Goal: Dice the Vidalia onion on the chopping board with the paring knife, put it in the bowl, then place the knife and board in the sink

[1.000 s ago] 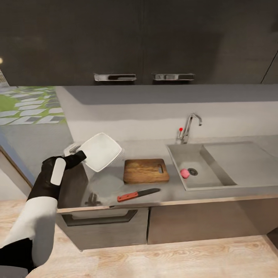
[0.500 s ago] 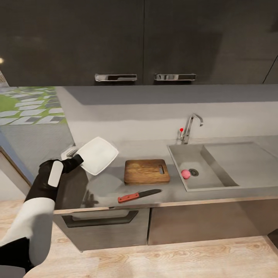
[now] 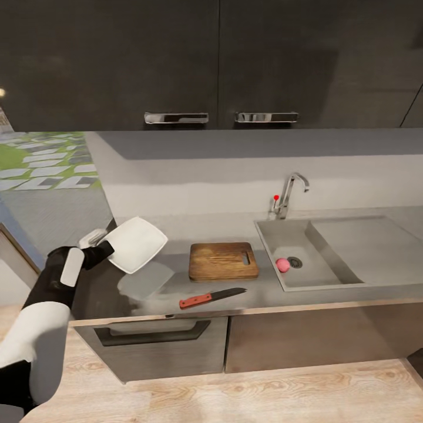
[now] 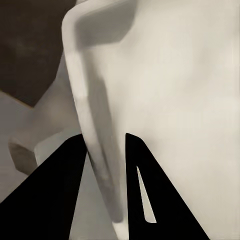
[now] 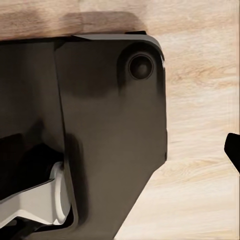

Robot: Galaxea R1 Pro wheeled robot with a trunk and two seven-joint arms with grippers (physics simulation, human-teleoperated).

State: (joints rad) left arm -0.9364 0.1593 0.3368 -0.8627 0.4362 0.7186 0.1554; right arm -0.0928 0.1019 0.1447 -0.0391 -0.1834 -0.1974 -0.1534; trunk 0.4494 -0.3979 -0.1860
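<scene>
Left tool (image 3: 101,249) clenched on the rim of the white bowl (image 3: 136,244), holding it tilted, up off the tabletop (image 3: 176,282) at the far left end, a pale reflection of it below on the grey surface. In the left wrist view both black fingers (image 4: 55,195) pinch the bowl (image 4: 170,100) wall, one each side of the rim. Chopping board (image 3: 223,260) lies flat on the tabletop right of the bowl, handle slot at its right end, apart from the bowl. Paring knife (image 3: 211,297) lies near of the board, close to the tabletop front edge, red handle left, dark blade pointing right, not touching the board. Sink (image 3: 276,270) is right of the board; the onion (image 3: 283,265) shows as a pink round thing in the basin, just left of the dark drain (image 3: 294,262). Tap (image 3: 289,194) with red knob stands at the far rim of the sink, drainboard (image 3: 367,244) to the right. Right tool: only a dark fingertip (image 5: 233,150) at the edge of the right wrist view over wood floor (image 5: 200,125) and the dark robot base (image 5: 100,125); cannot tell whether it is released or clenched.
</scene>
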